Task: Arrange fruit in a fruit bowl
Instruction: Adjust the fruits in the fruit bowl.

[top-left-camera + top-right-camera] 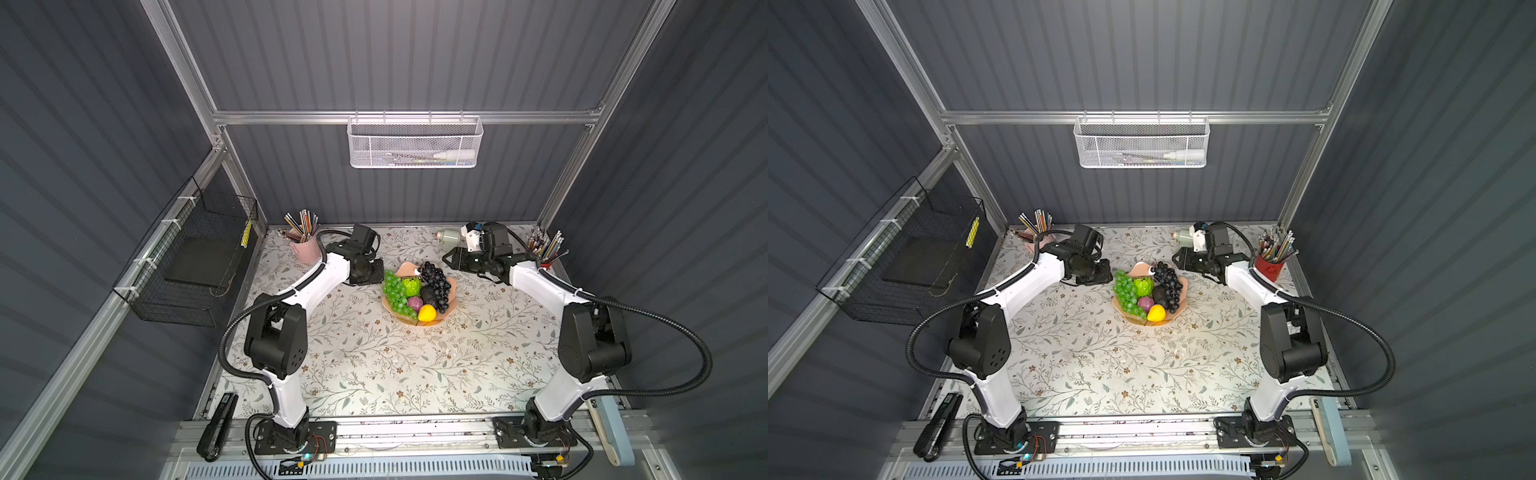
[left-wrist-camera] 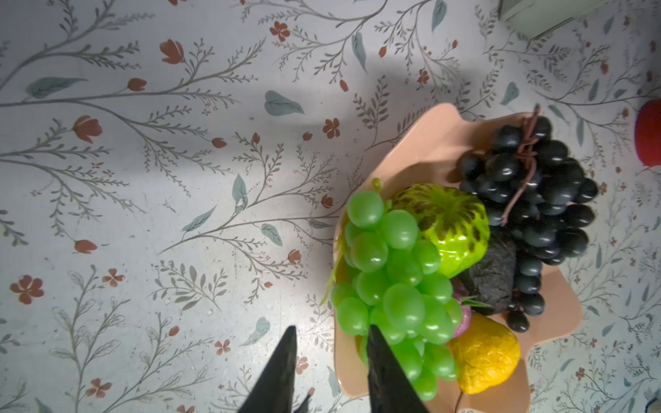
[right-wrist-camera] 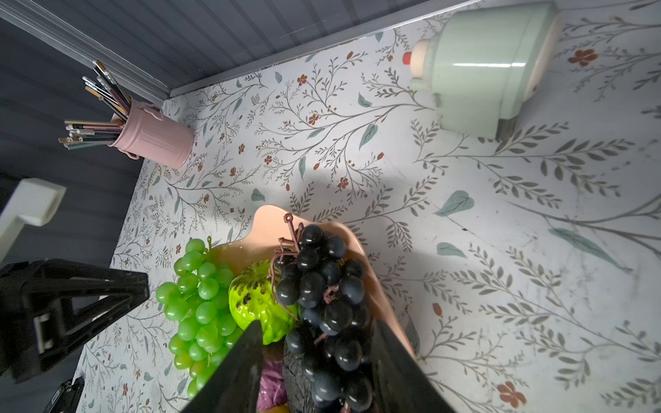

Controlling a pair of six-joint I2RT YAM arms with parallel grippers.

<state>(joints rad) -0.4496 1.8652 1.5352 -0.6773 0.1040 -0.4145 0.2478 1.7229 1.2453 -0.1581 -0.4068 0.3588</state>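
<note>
**Nearly finished: every fruit is in the bowl and both hands are empty**

Seemingly all six fruits lie inside the fruit bowl [image 1: 403, 272], which sits mid-tabletop [image 1: 374, 365] between the arms. The green grape bunch [image 1: 395, 291] lies along the side facing the left arm, its long axis running from the far rim toward the near one, and a few of its grapes spill over the edge. The dark grape bunch [image 1: 436, 278] lies the same way along the opposite side, with its stem at the far end. Between the bunches sit the bumpy lime-green fruit [image 1: 411, 286], the avocado [image 1: 428, 296], the small purple fruit [image 1: 414, 302] and the yellow fruit [image 1: 427, 312].

The left hand [image 2: 332, 327] is just beside the green bunch. Its fingers are parted and only tabletop shows between them, so it grips nothing. The right hand [image 1: 445, 257] is off the bowl's far corner, nearest the dark bunch's stem, also spread and empty (its wrist view merely looks down past the fingers at the grapes).

If anything remains, it is probably nudging the overhanging green grapes inward. That falls to the left hand, which would push across the bunch's length toward the bowl's centre.
</note>
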